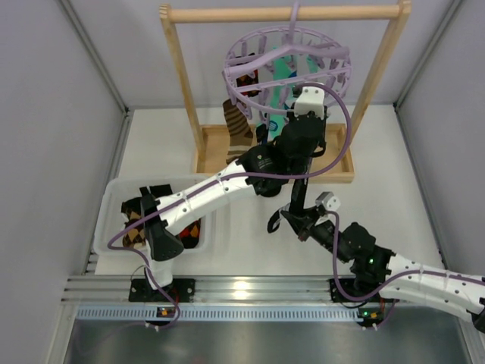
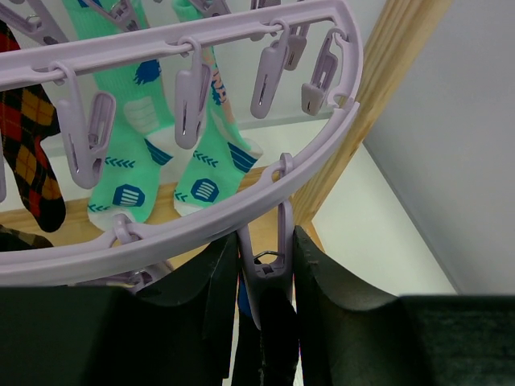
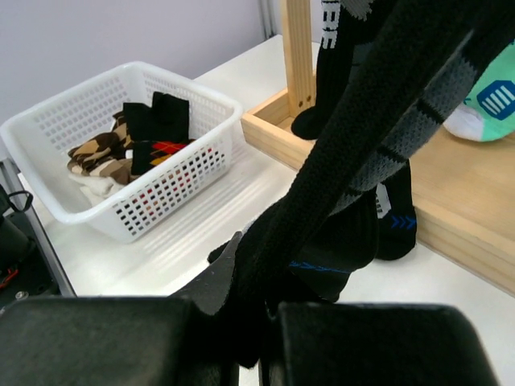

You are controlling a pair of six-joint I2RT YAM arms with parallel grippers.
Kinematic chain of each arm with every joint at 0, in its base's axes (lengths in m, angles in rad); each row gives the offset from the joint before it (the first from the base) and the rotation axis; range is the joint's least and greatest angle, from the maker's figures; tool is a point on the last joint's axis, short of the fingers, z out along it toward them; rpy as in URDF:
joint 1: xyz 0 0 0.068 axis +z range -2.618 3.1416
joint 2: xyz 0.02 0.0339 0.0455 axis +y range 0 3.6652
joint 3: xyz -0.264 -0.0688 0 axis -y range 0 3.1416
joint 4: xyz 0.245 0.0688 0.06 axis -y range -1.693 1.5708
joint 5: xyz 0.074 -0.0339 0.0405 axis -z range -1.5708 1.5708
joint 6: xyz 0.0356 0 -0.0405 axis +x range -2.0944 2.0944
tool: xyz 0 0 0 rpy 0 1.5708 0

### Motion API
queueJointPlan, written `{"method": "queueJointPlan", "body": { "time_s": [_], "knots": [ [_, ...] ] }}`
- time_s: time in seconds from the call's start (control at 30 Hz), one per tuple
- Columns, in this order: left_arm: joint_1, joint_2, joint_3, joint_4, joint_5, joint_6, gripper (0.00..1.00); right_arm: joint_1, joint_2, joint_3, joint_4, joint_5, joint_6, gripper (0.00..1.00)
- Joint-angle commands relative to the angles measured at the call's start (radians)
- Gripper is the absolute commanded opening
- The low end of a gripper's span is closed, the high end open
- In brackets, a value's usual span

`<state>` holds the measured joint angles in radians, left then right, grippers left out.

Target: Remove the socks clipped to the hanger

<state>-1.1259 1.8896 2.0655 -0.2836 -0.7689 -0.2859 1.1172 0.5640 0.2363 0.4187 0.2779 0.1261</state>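
- White basket by the near left corner of the bench. Loose socks inside, brown, black and red-checked. Hard to count, and partly hidden by the left arm in the top view.
- Wooden rack at the middle of the far edge. Purple hanger hooked on its top bar, tipped to one side.
- Brown striped sock clipped at the left side of the hanger, reaching down to the rack's floor.
- Red-and-dark checked sock next to it, cut off at the picture's left edge.
- Two mint-green socks with blue patches, clipped side by side. Tops cut off.
- Left gripper up under the hanger's rim, narrow, pressed on both sides of one peg. Something dark below the peg, too dark to make out. From above, only the fingertips hidden under the hanger.
- Right gripper over the middle of the bench, squeezed tight on the low end of a black sock. Sock pulled up on a slant toward the hanger, top end out of the picture.
- Second black sock with small blue marks behind it, hanging just beside the rack's floor. Top hidden.
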Motion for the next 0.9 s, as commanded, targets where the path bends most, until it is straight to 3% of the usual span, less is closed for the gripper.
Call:
{"method": "queueJointPlan", "body": {
  "time_s": [0.0,0.27,0.57,0.87],
  "knots": [
    [0.031,-0.027,-0.002,0.124,0.014,0.013,0.0,0.023,-0.05,-0.032,0.019,0.006,0.029,0.0],
    [0.035,-0.046,-0.008,0.129,0.033,-0.002,0.0,0.023,-0.093,-0.051,-0.018,0.004,0.058,0.0],
    [0.043,-0.05,0.025,0.127,0.003,0.013,0.0,0.029,0.019,-0.068,-0.031,0.063,0.15,0.0],
    [0.046,-0.07,0.005,0.126,0.02,0.008,0.0,0.036,-0.104,-0.088,-0.101,0.115,0.173,0.0]
  ]
}}
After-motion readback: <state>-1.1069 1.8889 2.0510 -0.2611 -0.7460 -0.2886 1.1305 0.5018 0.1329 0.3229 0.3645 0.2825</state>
